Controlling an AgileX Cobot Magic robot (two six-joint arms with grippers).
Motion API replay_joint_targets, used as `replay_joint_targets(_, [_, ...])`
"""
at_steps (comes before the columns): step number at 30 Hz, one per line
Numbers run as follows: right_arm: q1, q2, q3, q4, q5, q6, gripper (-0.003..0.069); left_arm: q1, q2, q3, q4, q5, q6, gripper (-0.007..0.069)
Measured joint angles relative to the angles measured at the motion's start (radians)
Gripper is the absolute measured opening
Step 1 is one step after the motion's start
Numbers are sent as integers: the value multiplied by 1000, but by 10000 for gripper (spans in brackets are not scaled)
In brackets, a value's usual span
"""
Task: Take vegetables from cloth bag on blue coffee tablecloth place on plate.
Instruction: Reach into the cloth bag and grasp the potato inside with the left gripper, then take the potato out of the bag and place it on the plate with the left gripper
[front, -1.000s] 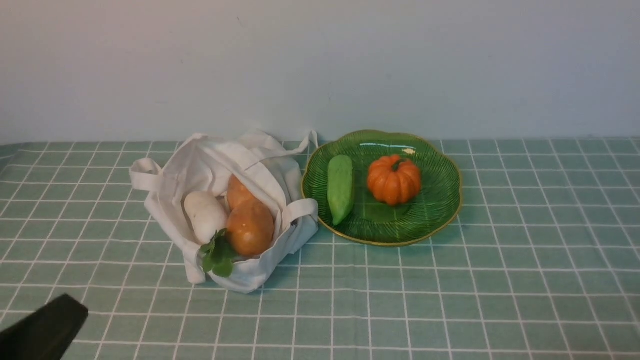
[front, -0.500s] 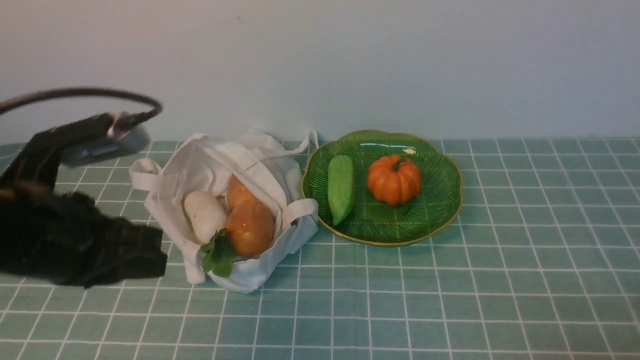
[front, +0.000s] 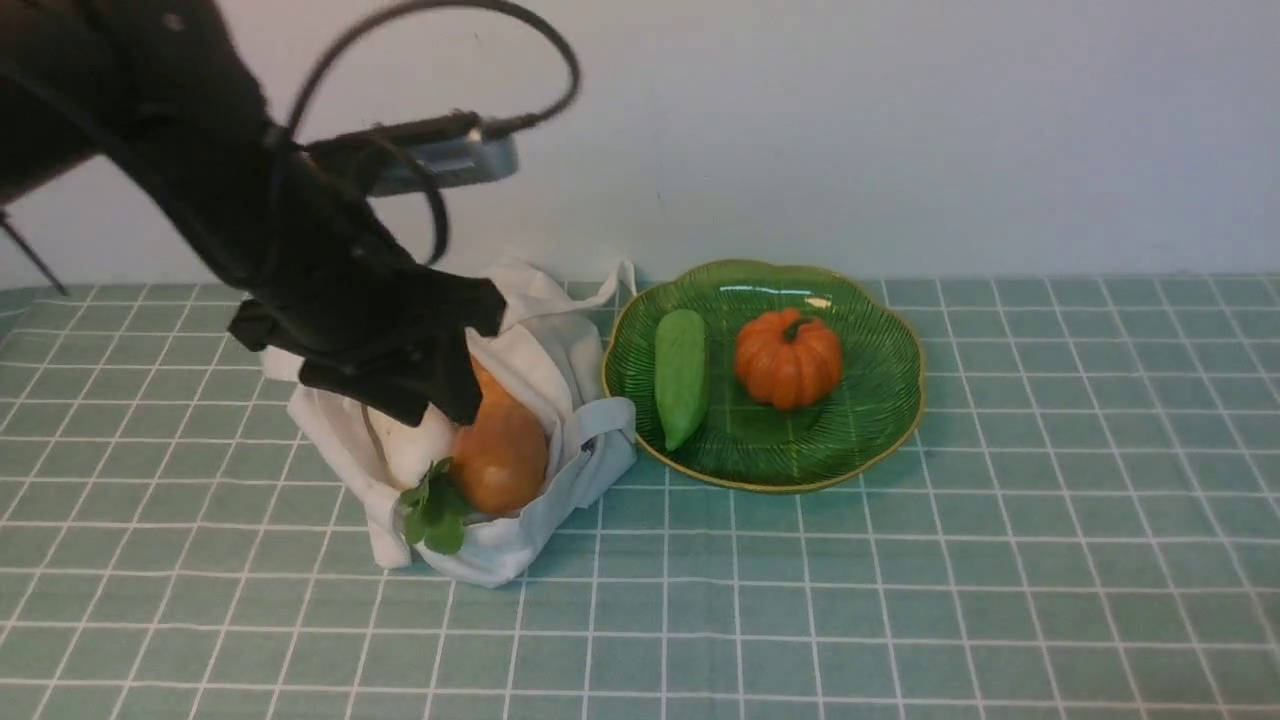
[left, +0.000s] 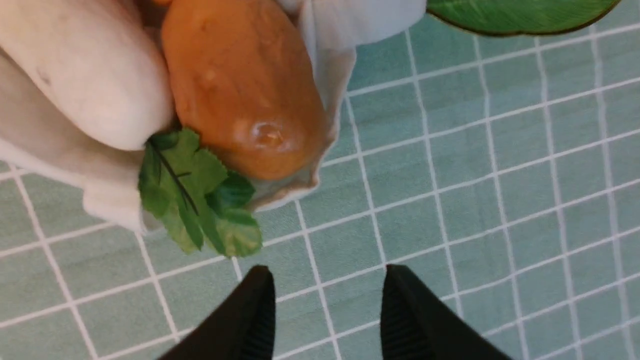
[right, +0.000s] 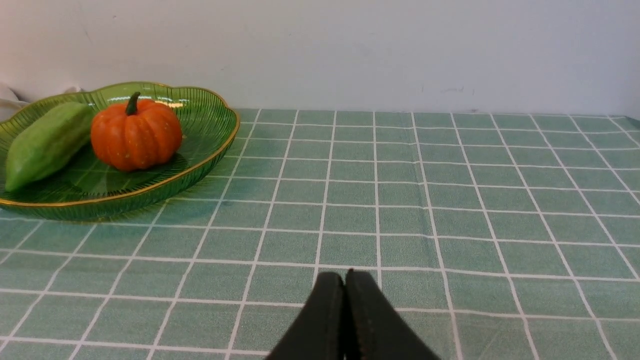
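So, L hand (left: 327, 276) by cloth bag (front: 560, 350)

Perhaps two potatoes (front: 500, 460); one each: white vegetable (front: 418, 455), sprig (front: 437, 512), pumpkin (front: 788, 358), gourd (front: 682, 376).

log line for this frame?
left gripper: open, empty, by bag | right gripper: shut, empty | potato: in bag | plate: holds gourd, pumpkin
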Motion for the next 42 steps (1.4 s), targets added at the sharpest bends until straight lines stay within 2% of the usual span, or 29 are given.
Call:
replay_joint_targets(4, [0,0,0,0,0,0,-17,-88,50,-34,187,-22,-87,337])
replay_joint_targets(7, [0,0,0,0,0,0,-17,-134,75,-43,276,-72,-109,395])
replay_joint_targets(9, [0,0,0,0,0,0,-17,-144,83,-44,294,-93,-114,426])
replay_joint_targets(14, [0,0,0,0,0,0,-17,-160,132,-48,314,-183,-139,591])
replay_joint_targets(17, [0,0,0,0,0,0,-17,-160,165,-48,335,-207,-161,639])
replay_joint_targets(25, [0,0,0,0,0,0,-17,-160,254,-48,411,-219,-203,638])
replay_joint_targets(29, [0,0,0,0,0,0,-17,-160,286,-48,405,-222,-221,612])
replay_joint_targets(34, [0,0,0,0,0,0,-17,-160,309,-49,383,-225,-224,531])
replay_joint_targets(36, [0,0,0,0,0,0,-17,-160,310,-49,383,-225,-224,522])
replay_joint_targets(42, [0,0,0,0,0,0,-17,-160,289,-73,379,-155,-154,522])
